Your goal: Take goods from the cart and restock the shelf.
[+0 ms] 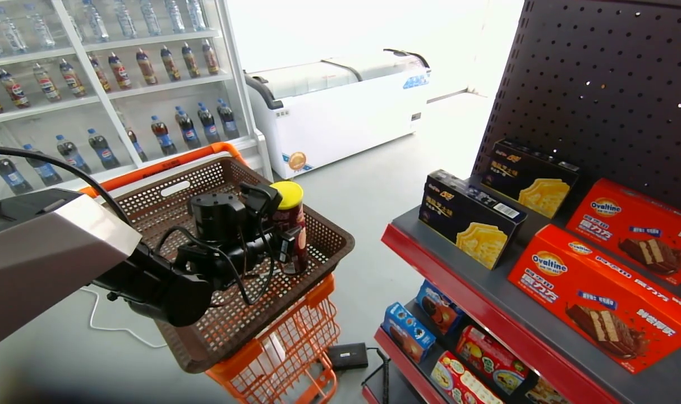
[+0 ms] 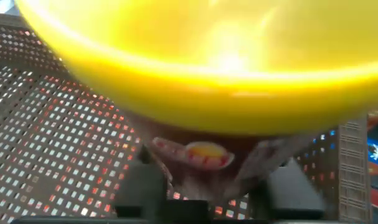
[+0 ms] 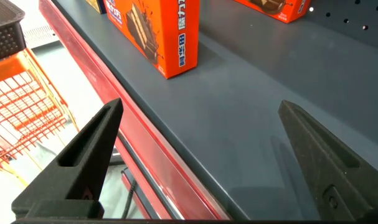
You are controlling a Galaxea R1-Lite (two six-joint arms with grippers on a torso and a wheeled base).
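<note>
Canister (image 1: 289, 197) inside basket (image 1: 234, 331); left hand (image 1: 279, 224) clamped on it.

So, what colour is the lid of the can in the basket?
Yellow. The lid of the can shows best in the head view.

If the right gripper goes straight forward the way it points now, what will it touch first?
Most likely the bare grey shelf board: the open right gripper points down at it. The orange box stands farther on, off that line. Depth is unclear.
</note>
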